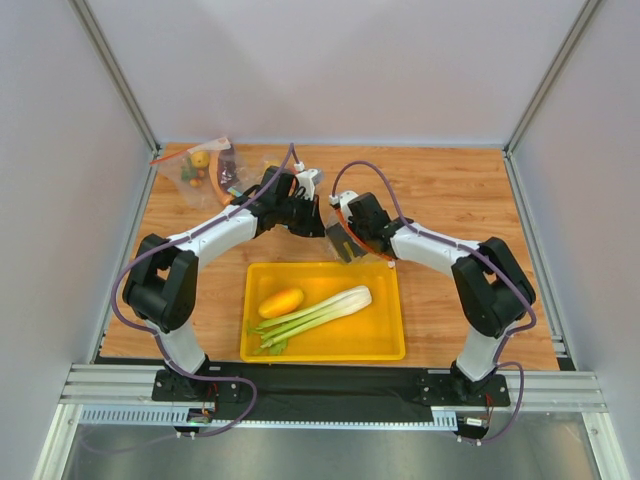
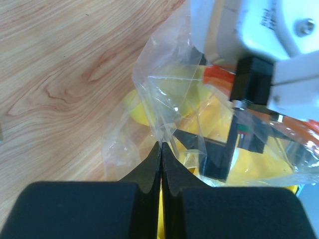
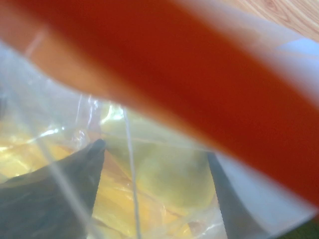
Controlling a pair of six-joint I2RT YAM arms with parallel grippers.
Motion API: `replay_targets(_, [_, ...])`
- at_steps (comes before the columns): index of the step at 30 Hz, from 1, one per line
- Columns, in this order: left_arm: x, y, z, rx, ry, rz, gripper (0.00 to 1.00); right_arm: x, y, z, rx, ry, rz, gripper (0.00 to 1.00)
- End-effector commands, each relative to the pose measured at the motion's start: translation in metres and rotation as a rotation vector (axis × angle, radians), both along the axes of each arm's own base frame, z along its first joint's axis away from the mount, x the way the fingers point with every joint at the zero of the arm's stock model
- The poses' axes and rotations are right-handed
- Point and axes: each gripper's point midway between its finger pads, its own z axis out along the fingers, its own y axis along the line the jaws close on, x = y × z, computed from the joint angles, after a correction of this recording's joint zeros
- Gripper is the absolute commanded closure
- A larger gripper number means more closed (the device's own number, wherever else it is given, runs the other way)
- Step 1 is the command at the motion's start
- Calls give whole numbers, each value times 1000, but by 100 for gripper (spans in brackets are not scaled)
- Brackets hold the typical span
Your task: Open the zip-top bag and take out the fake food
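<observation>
The zip-top bag (image 2: 164,99) hangs in the air between my two arms, just past the far rim of the yellow tray (image 1: 395,345), with its red-orange zip strip (image 3: 199,74) parted and the mouth turned toward the right arm. I judge it is held up like this so that one arm anchors the plastic while the other works inside. The yellow fruit (image 2: 142,107) is the one piece left in the bag, showing as a pale oval through the crinkled film. The orange fruit (image 1: 281,301) and the celery stalk (image 1: 320,312) already lie side by side in the tray, so I put the task about two thirds done. The left gripper (image 2: 160,149) is clenched on a bunched fold of the bag's clear wall, its fingers pressed together with only the film between them; that pinch is what keeps the bag from sliding off when the fruit is drawn out. The right gripper (image 3: 155,150) has gone in through the mouth — the strip fills the top of its view as a blur. Its fingers stand well apart, with the yellow fruit lying between and just beyond the tips. I read them as released, though I cannot tell whether a pad already touches the fruit or only plastic. Around all this is bare wooden table (image 1: 450,190), and another clear bag with a few pieces of produce sits at the far left corner, close to the left arm.
</observation>
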Motion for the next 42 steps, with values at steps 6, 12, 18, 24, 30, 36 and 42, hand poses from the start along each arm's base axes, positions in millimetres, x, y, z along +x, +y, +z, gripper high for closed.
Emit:
replay_targets(6, [8, -6, 25, -32, -75, -27, 100, 5, 2, -29, -15, 79, 12, 22])
replay_targets(12, [8, -7, 24, -36, -71, -27, 100, 1, -6, -50, -51, 112, -2, 32])
replay_targets(18, [9, -8, 24, -38, -68, -24, 100, -3, -11, -53, -43, 102, -26, 59])
replay_targets(24, [9, -6, 20, -22, -61, -19, 100, 3, -13, -9, 29, -7, -84, 65])
replay_targets(30, [10, -5, 21, -17, -62, -11, 100, 2, -15, 66, 207, -165, -159, 67])
replay_targets(36, [10, -5, 21, -15, -58, -9, 100, 2, -24, 117, 277, -280, -203, 68])
replay_targets(42, [8, -4, 21, -11, -57, -7, 100, 1, -31, 144, 340, -346, -246, 69])
